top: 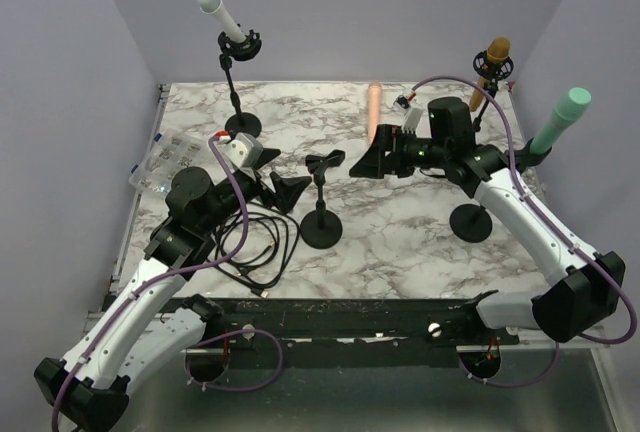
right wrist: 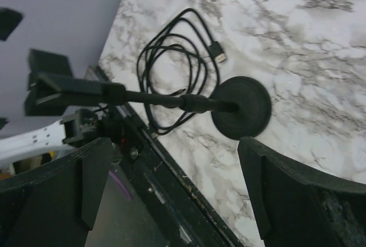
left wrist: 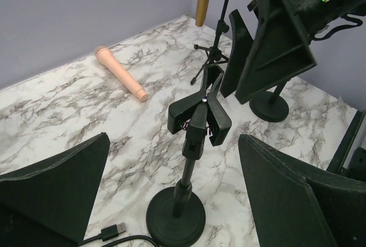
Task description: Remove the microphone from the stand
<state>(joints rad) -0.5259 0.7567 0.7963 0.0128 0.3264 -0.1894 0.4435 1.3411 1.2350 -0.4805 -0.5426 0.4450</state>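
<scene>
A peach microphone lies flat on the marble table toward the back; it also shows in the left wrist view. A black stand with an empty clip and a round base stands mid-table. My left gripper is open and empty just left of the stand, its fingers on either side of the post in the left wrist view. My right gripper is open and empty, up right of the stand's clip and near the lying microphone. The right wrist view looks down on the stand's base.
A white microphone sits in a stand at the back left. A gold microphone is at the back right. A green microphone is on a stand with its base at the right. A black USB cable and a clear plastic box lie at the left.
</scene>
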